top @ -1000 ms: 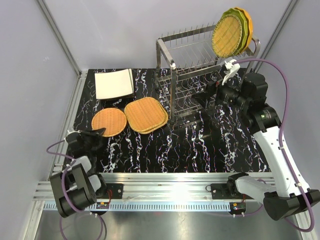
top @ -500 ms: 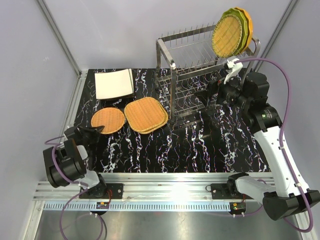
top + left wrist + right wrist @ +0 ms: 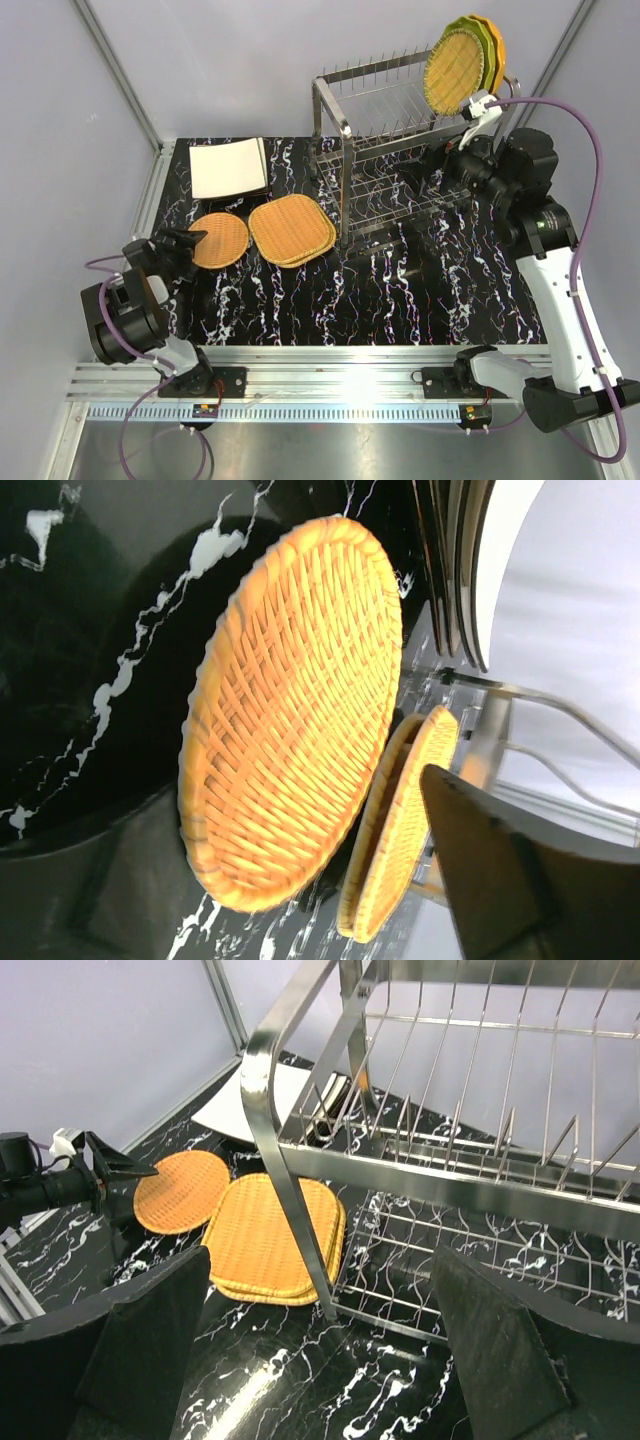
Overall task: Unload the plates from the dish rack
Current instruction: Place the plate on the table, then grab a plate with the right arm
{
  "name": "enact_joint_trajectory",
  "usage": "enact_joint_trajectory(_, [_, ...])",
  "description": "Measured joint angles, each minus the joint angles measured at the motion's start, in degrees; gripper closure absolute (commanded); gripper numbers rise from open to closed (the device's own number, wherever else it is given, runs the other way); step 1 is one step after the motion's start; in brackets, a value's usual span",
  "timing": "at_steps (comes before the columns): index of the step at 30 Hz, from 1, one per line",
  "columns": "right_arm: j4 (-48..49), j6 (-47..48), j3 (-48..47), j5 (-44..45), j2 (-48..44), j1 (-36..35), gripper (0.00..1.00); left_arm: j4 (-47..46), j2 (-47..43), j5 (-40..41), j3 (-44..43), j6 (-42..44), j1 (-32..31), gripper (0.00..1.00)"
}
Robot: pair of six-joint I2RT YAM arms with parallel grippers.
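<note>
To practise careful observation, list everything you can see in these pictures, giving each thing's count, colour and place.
Rack: one, silver wire, two tiers, back right of the table.
Racked woven plate: one, tan, round, upright at the top tier's right end.
Green plate: at least one, behind it.
Orange plate: one, rearmost.
Square plates: a cream stack, number unclear, back left.
Flat woven plate: one, tan, round, front left.
Rounded-square woven plates: apparently two, tan, stacked beside the rack.
Table: one, black with white veins.
Left claw: open, at the flat woven plate's edge.
Right claw: open, facing the rack.
</note>
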State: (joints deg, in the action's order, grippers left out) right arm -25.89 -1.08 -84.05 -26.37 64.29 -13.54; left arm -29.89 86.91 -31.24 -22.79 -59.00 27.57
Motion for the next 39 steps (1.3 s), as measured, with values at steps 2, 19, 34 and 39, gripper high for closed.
enact_joint_trajectory(2, [-0.15, 0.02, -1.51, 0.02, 0.57, 0.07, 0.00, 3.80, -1.92, 0.52, -1.01, 1.84, -0.02, 0.01])
enact_joint_trajectory(19, [-1.46, 1.77, -13.99, 6.29, 6.97, 1.49, 0.00, 40.85, -15.45, 16.11, -8.39, 11.50, 0.00, 0.01])
enact_joint_trajectory(34, [-7.58, -1.01, -28.87, 11.43, 17.55, 6.23, 0.00, 48.46, -31.54, 11.89, -10.25, 19.32, 0.00, 0.01])
enact_joint_trajectory(39, [-10.01, -2.03, -34.69, 13.27, 21.75, 7.41, 0.00, 48.46, -36.09, 6.75, -10.25, 21.68, -0.02, 0.01])
